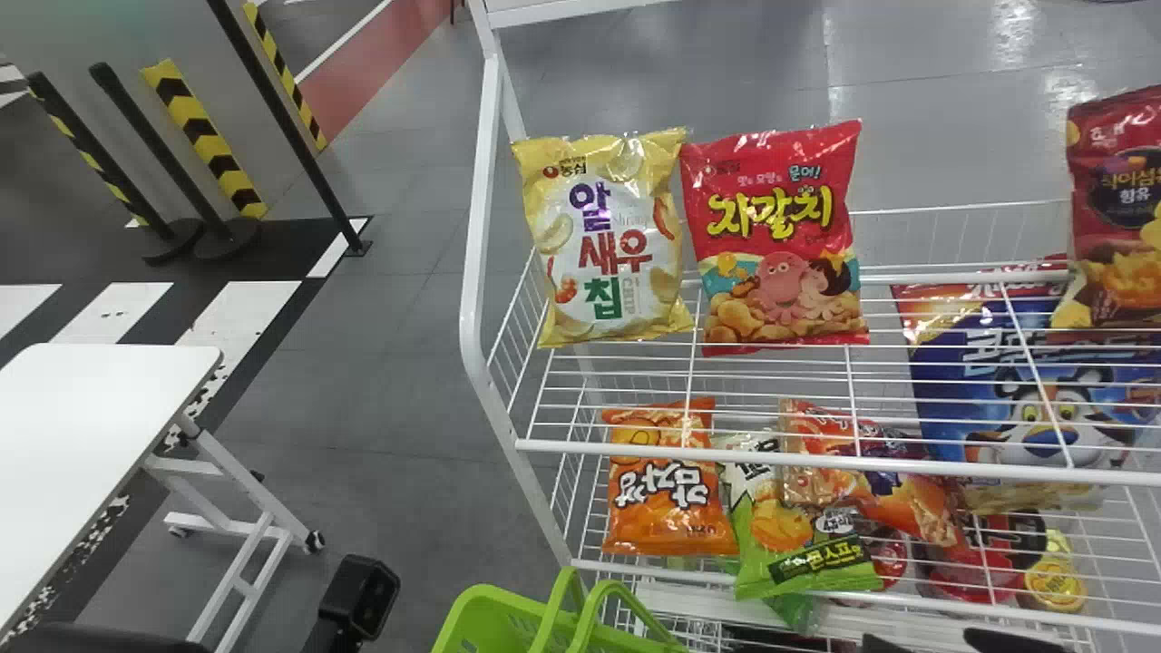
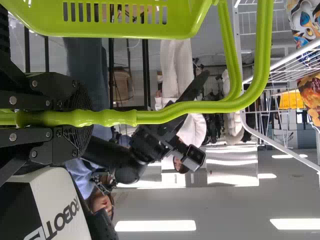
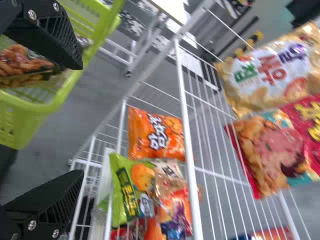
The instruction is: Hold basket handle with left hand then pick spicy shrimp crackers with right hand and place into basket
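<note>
Left of the white wire rack (image 1: 798,458), well apart from it, stands a white-topped table (image 1: 82,435) on a pale metal frame. Slim black posts (image 1: 163,150) on round bases and yellow-and-black striped guards (image 1: 204,136) stand farther back on the rack's left.

Beside the rack's lower left corner is the lime-green plastic basket (image 1: 481,621). The left gripper (image 2: 82,118) pinches the basket's smooth green handle (image 2: 200,106). In the basket lies a packet picturing brown snack pieces (image 3: 22,65).

At the left end of the rack's upper tier is a yellow-and-white glossy bag with shrimp pictures (image 1: 612,240); just right of it, a red bag with a pink octopus (image 1: 780,245). On the rack's lower tier, from the left, are an orange bag (image 1: 667,490), a green packet (image 1: 807,553) and an orange-red packet (image 1: 880,472), then a big blue bag with a cartoon tiger (image 1: 1025,390). A dark red bag (image 1: 1120,209) is at the right of the upper tier.

I cannot tell which packet is the spicy shrimp crackers.

The right gripper (image 1: 923,640) is in front of the rack, its fingers spread with nothing between them.
</note>
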Tool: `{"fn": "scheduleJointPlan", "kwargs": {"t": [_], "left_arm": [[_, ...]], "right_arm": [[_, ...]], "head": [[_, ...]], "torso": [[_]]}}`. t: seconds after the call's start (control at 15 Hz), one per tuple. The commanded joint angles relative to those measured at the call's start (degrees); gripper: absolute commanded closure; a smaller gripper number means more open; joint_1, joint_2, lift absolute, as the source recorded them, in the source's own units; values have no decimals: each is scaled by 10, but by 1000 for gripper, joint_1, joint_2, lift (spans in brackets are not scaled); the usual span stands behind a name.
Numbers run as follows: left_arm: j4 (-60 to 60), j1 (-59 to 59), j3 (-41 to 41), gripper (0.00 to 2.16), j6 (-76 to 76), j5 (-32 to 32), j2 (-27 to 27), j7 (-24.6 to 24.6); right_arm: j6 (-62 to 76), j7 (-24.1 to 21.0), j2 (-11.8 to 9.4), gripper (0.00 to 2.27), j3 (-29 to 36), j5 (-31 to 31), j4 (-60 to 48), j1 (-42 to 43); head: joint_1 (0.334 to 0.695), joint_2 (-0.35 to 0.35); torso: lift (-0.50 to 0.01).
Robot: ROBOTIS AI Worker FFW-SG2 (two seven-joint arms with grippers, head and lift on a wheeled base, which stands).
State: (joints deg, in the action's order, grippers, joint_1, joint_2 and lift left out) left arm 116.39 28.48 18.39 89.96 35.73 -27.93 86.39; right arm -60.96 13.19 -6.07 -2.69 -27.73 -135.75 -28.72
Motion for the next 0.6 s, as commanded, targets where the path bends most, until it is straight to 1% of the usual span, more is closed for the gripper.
{"fn": "scheduleJointPlan", "kwargs": {"t": [0.0,0.13,0.33,0.53], "left_arm": [[0,-1,-3,2142,1,-2,2,-1],[0,-2,-4,2142,1,-3,2,-2],[-3,-1,-4,2145,1,-4,3,-2],[-4,-2,-6,2142,1,-4,4,-3]], "right_arm": [[142,6,0,66,4,8,65,-11],[274,6,0,66,-6,38,108,-17],[383,6,0,66,-21,84,143,-36],[531,2,0,76,-40,131,198,-50]], "head": [[695,318],[695,272],[695,193],[695,169]], "torso": [[-37],[-37],[-37],[-37]]}}
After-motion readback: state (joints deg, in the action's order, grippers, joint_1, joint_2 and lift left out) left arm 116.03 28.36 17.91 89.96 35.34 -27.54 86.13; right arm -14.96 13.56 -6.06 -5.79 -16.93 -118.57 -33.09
